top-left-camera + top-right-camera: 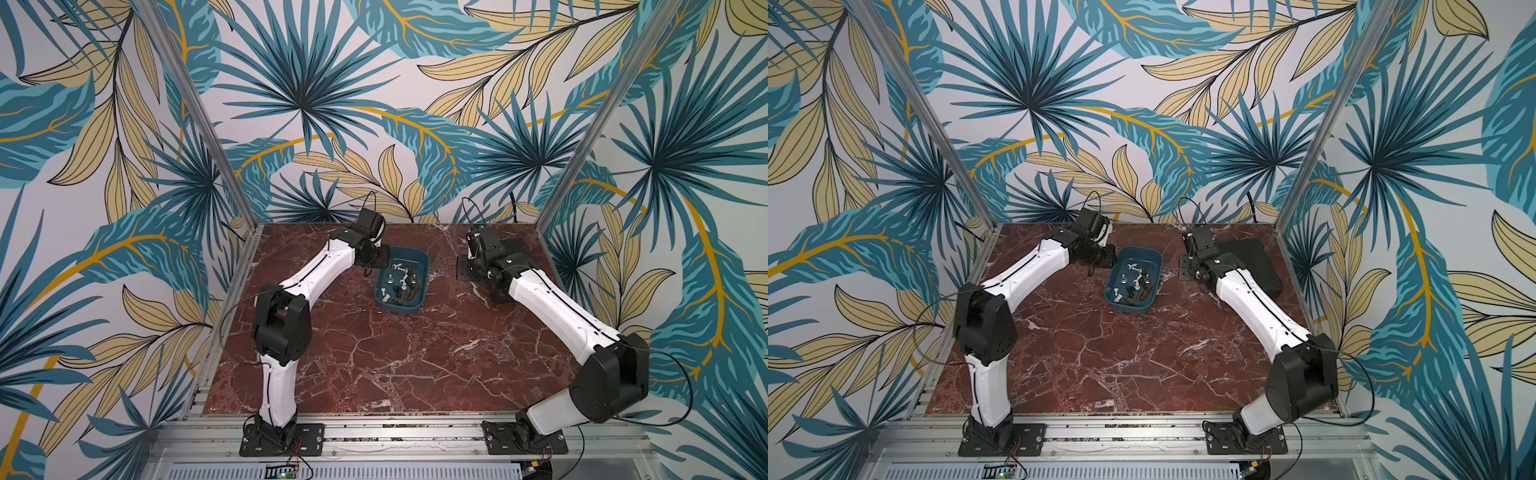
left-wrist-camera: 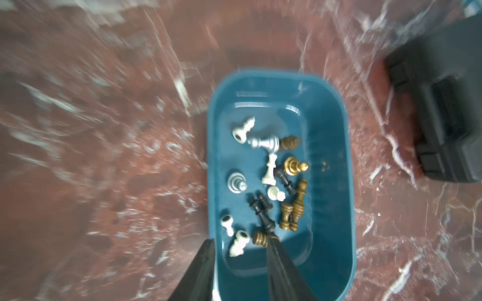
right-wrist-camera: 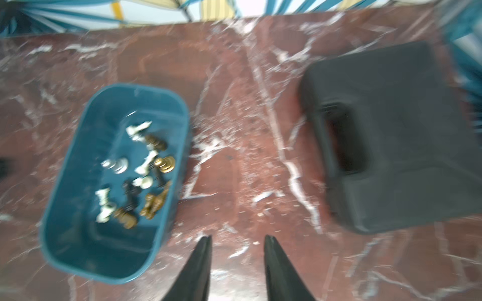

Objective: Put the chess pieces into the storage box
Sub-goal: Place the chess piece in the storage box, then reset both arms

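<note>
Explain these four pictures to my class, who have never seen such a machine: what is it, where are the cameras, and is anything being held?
Two white-and-black robot arms, the left arm and the right arm, are bolted at the edge of a marble-patterned table. Two pictures look down from overhead; the other two come from cameras on the wrists. The teal storage box holds the chess pieces, mostly lying down. A black case lies near the right arm. The left gripper is over the box, the right gripper over bare table. Both are open and hold nothing.
</note>
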